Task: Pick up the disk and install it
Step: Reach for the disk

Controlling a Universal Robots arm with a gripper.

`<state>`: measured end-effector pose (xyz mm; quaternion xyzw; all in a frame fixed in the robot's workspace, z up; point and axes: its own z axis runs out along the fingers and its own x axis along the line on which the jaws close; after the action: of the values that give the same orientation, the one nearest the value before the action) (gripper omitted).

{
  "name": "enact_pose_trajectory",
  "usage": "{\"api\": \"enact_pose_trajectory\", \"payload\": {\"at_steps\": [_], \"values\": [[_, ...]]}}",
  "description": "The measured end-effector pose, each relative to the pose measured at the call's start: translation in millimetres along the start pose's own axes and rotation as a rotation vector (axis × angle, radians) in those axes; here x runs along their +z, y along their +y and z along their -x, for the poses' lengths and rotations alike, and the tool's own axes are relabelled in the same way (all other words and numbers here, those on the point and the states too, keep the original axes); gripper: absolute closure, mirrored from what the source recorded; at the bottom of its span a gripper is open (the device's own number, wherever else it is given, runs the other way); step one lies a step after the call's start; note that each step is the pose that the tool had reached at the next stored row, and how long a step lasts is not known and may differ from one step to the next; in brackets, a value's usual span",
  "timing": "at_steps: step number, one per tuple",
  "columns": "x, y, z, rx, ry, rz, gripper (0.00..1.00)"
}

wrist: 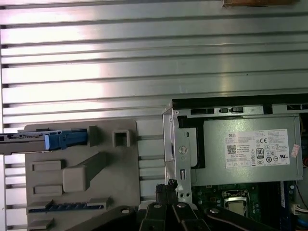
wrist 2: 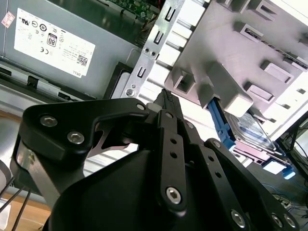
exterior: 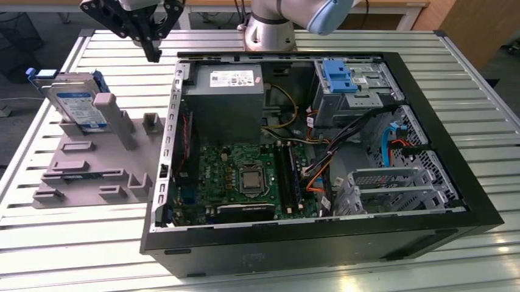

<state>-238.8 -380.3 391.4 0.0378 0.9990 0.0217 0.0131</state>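
The disk (exterior: 75,104), a silver drive with a white-and-blue label in a blue carrier, stands leaning in a slot of the grey fixture (exterior: 89,167) at the exterior view's left. In the second wrist view the disk (wrist 2: 246,129) shows beyond the fixture (wrist 2: 231,53); in the first wrist view the disk (wrist: 33,140) shows edge-on. My gripper (exterior: 153,56) hangs above the table between the fixture and the case's back corner, well apart from the disk. Its fingers meet at the tip in both wrist views (wrist 2: 166,97) (wrist: 166,188), shut on nothing.
An open computer case (exterior: 325,246) lies on the slatted metal table (exterior: 49,243). Inside are a grey power supply box (exterior: 223,97), a green motherboard (exterior: 243,176), cables and a drive bay with a lone blue bracket (exterior: 340,76). The arm's base (exterior: 268,27) stands behind the case.
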Motion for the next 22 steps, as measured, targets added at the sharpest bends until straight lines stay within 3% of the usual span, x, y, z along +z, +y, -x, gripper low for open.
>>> {"api": "enact_pose_trajectory", "payload": {"at_steps": [10,22], "values": [[-0.1,-0.1,-1.4,0.000,0.0000,0.0000,0.89],[-0.2,-0.1,-14.7,0.000,0.0000,0.0000,0.89]]}}
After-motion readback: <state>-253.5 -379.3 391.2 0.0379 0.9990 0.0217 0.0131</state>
